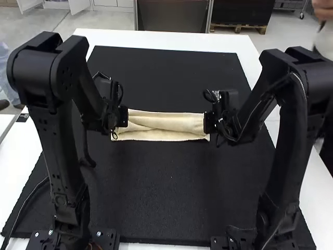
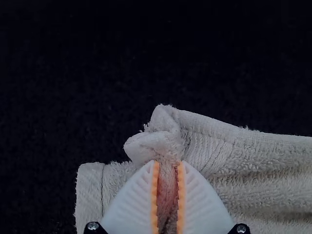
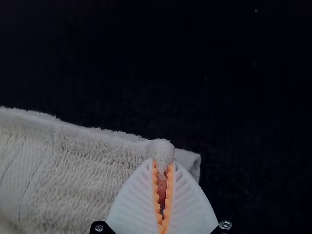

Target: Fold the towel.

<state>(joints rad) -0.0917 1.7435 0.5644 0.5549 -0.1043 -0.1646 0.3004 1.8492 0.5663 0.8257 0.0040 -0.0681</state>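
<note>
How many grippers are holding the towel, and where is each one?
2. The left gripper pinches bunched cloth near the left end of the towel; the right gripper pinches near its right end.

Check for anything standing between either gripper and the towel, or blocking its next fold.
Nothing visible is in the way. The left gripper and right gripper each pinch cloth at their own end of the towel, and no obstacle shows on the black mat before or behind it.
</note>
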